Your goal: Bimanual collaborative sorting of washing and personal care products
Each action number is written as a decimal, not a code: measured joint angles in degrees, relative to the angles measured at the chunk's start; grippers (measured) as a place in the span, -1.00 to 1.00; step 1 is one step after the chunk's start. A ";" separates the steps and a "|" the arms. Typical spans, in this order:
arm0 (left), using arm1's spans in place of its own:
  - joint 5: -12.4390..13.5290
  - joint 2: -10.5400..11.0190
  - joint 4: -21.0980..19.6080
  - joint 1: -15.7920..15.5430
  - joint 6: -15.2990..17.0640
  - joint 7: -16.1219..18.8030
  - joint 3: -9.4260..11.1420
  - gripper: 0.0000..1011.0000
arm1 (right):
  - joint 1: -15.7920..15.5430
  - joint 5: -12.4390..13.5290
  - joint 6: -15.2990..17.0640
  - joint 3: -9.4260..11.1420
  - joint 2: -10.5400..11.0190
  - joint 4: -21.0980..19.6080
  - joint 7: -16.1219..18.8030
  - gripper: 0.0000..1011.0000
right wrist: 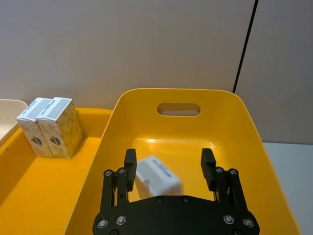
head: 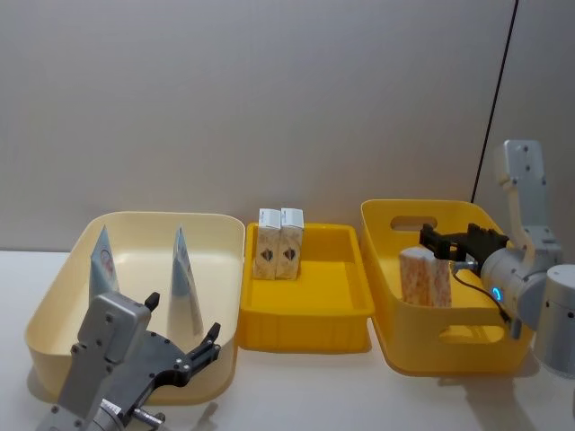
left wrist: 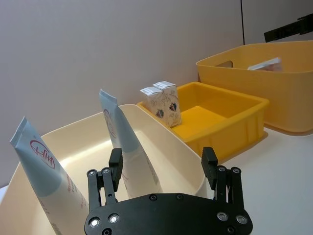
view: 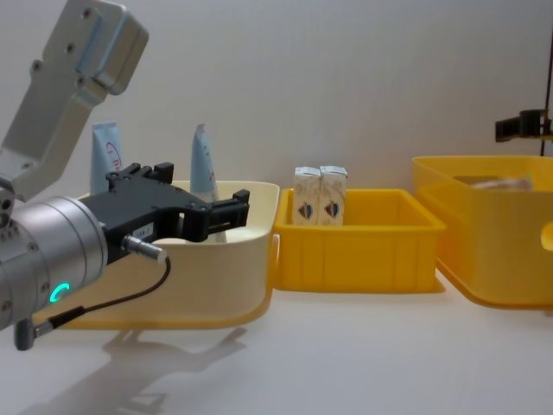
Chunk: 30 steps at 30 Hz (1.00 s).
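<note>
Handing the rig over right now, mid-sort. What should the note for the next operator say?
Left end effector: open, empty, at the front of the cream bin.
Right end effector: open, empty, above the lone carton in the right yellow bin.
Things: two tubes stand in the cream bin; paired cartons stand side by side at the back of the middle yellow tray.
Done: tubes grouped.
Left: probably the lone carton; whether it belongs there is unclear.

Plain grey wall (head: 269, 90), white table (head: 305, 391)
</note>
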 joint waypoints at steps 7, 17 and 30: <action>0.00 0.00 -0.01 0.00 0.00 0.00 0.00 0.98 | 0.18 0.04 0.42 -0.03 -0.03 0.64 0.24 0.94; 0.00 0.00 -0.01 0.00 0.00 0.00 0.00 0.98 | -0.62 0.01 -0.14 -0.02 -0.01 -0.84 0.76 0.98; 0.00 0.00 0.00 0.00 0.00 0.00 0.00 0.98 | -5.96 -0.11 -5.35 -0.31 0.52 -9.30 3.15 0.98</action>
